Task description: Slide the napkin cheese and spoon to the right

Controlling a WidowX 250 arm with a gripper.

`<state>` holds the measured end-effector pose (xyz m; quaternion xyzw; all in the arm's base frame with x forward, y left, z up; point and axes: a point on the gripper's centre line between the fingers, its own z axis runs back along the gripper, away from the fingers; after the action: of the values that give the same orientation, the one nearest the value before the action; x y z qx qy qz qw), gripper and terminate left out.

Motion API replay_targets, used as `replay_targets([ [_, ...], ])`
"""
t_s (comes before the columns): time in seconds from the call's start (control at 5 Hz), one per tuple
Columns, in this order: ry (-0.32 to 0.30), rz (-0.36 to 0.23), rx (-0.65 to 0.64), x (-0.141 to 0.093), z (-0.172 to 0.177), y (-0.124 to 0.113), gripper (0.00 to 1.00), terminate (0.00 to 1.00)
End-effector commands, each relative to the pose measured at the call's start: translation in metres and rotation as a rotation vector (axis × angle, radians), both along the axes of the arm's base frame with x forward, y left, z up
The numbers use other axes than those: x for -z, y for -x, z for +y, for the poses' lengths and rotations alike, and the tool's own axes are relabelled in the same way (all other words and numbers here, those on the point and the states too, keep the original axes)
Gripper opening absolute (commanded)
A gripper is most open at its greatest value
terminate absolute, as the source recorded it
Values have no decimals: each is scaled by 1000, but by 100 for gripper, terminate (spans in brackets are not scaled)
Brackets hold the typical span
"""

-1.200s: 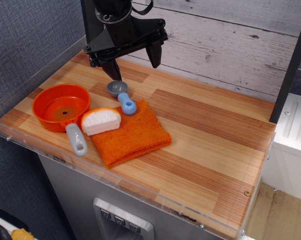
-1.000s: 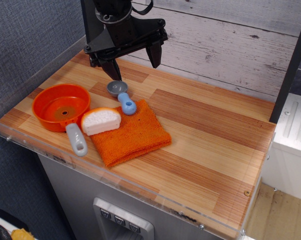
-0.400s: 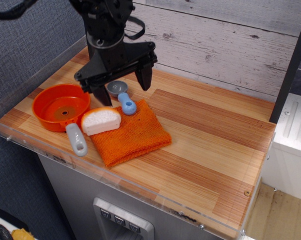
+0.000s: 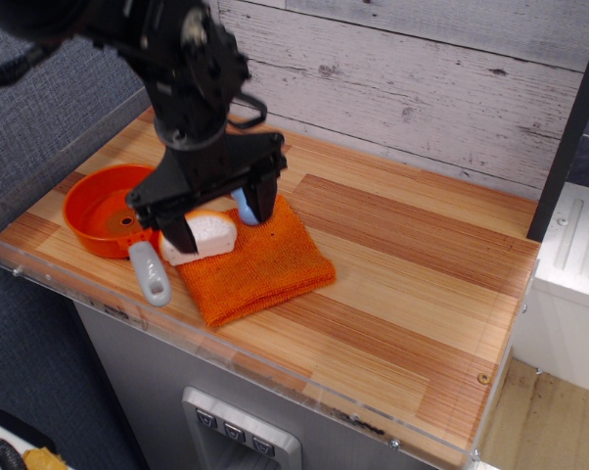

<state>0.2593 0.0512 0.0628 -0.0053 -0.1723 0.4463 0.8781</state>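
The orange napkin point(image 4: 260, 264) lies flat near the table's front left. The white cheese point(image 4: 211, 235) with its orange rind rests on the napkin's left corner. Only a bit of the spoon's light blue handle point(image 4: 241, 204) shows between the fingers; its grey bowl is hidden behind the gripper. My gripper point(image 4: 221, 217) is open and low over the napkin's back left. One finger is over the cheese's left part, the other at the spoon's handle end.
An orange pan point(image 4: 94, 211) with a grey handle point(image 4: 150, 274) sits just left of the napkin, against the cheese. A clear plastic rim point(image 4: 275, 377) runs along the front and left edges. Bare wood point(image 4: 422, 284) stretches to the right.
The gripper has come forward and down from behind the spoon to hang over the cheese and spoon handle. Napkin, cheese and pan have not moved.
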Motion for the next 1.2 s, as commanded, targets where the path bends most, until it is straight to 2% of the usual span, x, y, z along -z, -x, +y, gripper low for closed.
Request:
replay_targets([
  [0.0, -13, 159, 73, 38, 4, -8, 100, 0],
  [0.4, -26, 194, 79, 58, 7, -12, 100, 0],
  [0.6, -18, 190, 145, 66, -5, -18, 100, 0],
  [1.0, 14, 151, 311, 64, -58, -35, 100, 0],
])
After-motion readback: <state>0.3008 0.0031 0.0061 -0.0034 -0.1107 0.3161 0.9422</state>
